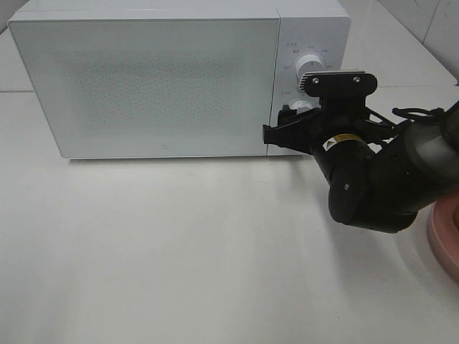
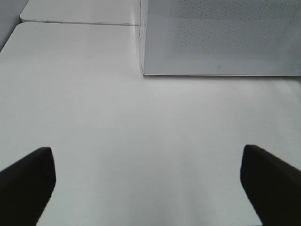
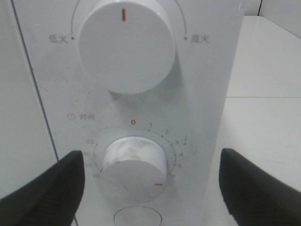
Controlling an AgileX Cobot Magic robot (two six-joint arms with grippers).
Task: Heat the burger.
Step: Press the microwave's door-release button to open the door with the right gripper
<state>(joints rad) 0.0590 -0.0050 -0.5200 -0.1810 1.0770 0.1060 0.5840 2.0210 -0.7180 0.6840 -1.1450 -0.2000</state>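
- The burger shows in none of the three views, so I cannot tell where it is.
- A white microwave (image 1: 165, 79) stands on the white counter (image 1: 179, 251) at about 11 o'clock in the high view. Its frosted door is shut.
- The control panel sits on the 3 o'clock side of the door. It carries an upper knob (image 1: 310, 63) and, below it, a lower knob (image 1: 303, 107).
- The right arm comes in from about 4 o'clock, and the right hand (image 1: 297, 129) is up at the panel, level with the lower knob.
- In the right wrist view the right hand (image 3: 151, 188) is spread wide, with one dark finger (image 3: 47, 188) on each side of the lower knob (image 3: 135, 162). A gap shows on both sides, and the hand holds nothing.
- The lower knob's red mark lies past the 4 on its numbered scale. The red mark on the upper knob (image 3: 127, 44) points midway between the two printed labels.
- In the left wrist view the left hand (image 2: 148, 188) is fully spread over bare counter (image 2: 141, 132), with nothing between its fingers (image 2: 26, 183).
- The near corner of the microwave (image 2: 216, 37) lies ahead of the left hand, well apart from it.
- The rim of a pink plate (image 1: 446, 229) shows at the 4 o'clock edge of the high view, partly behind the right arm.
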